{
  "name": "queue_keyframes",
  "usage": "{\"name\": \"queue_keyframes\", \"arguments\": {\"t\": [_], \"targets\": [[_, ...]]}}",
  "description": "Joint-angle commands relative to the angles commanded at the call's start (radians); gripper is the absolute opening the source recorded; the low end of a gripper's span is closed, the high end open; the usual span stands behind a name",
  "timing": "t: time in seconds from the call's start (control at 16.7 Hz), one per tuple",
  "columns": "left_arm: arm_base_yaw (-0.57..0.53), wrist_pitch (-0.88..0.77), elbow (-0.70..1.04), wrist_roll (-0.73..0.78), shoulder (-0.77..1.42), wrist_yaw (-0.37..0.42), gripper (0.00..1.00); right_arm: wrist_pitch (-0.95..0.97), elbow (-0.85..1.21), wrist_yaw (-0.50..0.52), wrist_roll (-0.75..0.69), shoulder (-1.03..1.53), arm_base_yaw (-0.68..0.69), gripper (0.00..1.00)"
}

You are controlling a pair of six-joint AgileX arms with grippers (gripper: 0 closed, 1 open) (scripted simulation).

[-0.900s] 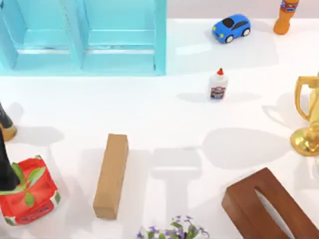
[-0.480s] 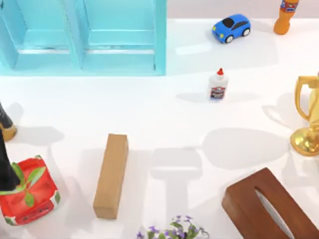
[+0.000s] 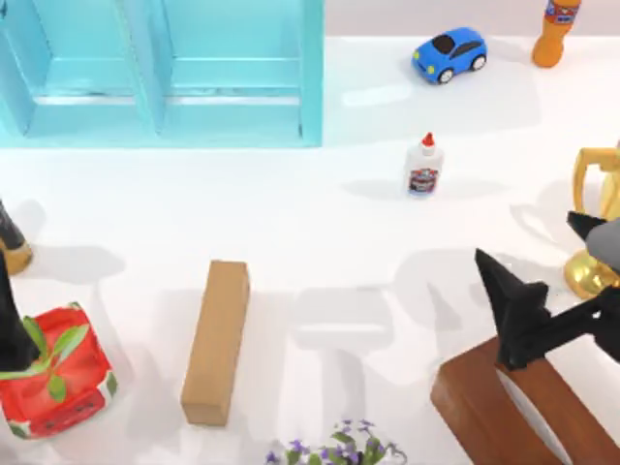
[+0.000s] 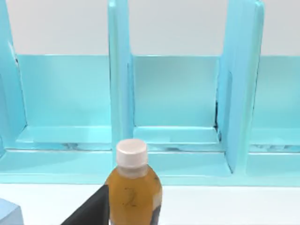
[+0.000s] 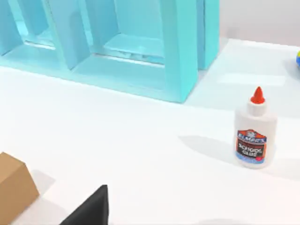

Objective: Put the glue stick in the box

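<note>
White table (image 3: 320, 223), pale wall behind it, big turquoise shelf unit (image 3: 160, 73) at far left. Right gripper (image 3: 542, 266) near the right edge over a brown tissue box (image 3: 518, 412), fingers spread wide, holding nothing. Left arm parked at left edge by a red carton (image 3: 53, 383); can't tell its grip state. Cardboard block (image 3: 217, 341) left of center, gold trophy (image 3: 599, 228) at right, orange bottle (image 3: 555, 31) and blue toy car (image 3: 449, 53) at the far right. Glue stick (image 3: 423, 166) upright right of center, between car and gripper, well apart from both: white squeeze bottle, red-orange pointed cap, blue-red label.
</note>
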Motion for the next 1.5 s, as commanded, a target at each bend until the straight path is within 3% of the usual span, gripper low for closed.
{"name": "queue_keyframes", "arguments": {"t": [0.42,0.78,1.08,1.5], "targets": [[0.0,0.0,0.0,0.0,0.0,0.0,1.0,0.302,0.227,0.223,0.085,0.665,0.201,1.0],[0.0,0.0,0.0,0.0,0.0,0.0,1.0,0.504,0.392,0.45,0.112,1.059,0.183,1.0],[0.0,0.0,0.0,0.0,0.0,0.0,1.0,0.596,0.467,0.589,0.117,1.227,0.116,1.0],[0.0,0.0,0.0,0.0,0.0,0.0,1.0,0.605,0.468,0.6,0.117,1.238,0.11,1.0]]}}
